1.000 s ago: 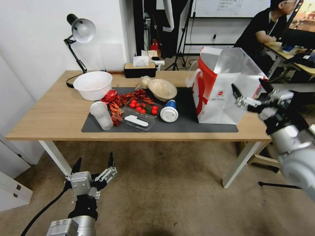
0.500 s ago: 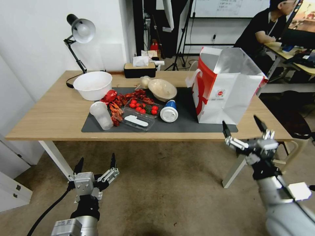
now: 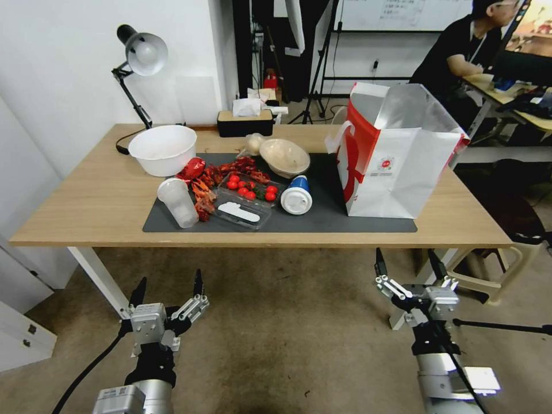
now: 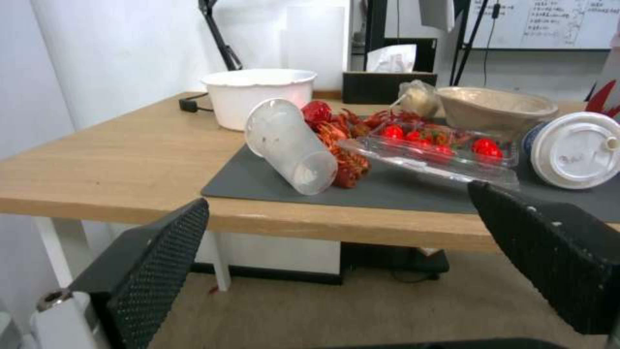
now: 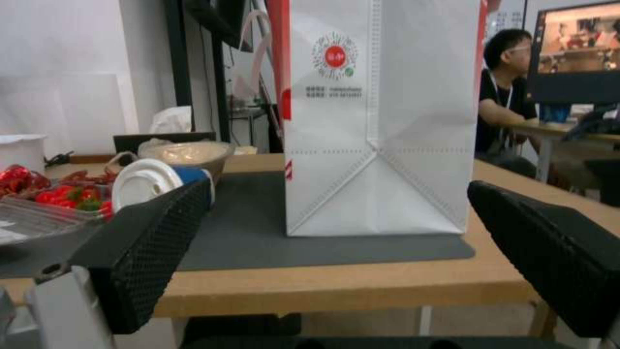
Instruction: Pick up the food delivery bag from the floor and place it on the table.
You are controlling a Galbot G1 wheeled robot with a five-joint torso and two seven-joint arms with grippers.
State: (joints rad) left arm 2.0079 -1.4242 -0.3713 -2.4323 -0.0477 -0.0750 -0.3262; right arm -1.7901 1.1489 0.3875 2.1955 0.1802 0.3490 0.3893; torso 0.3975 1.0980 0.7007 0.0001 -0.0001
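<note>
Food delivery bag (image 3: 397,155) upright on table (image 3: 86,201); left pincer (image 3: 168,284), right pincer (image 3: 407,265) low, both apart

Two silver-grey metal arms, black wrist collars, left end effector (image 3: 167,287) with slim black fingers on silver linkage bars, boxy silver palm dotted with screws, black cable trailing off it, right end effector (image 3: 409,265) a matching build, finger pads (image 4: 160,252) black, dimpled rubber
</note>
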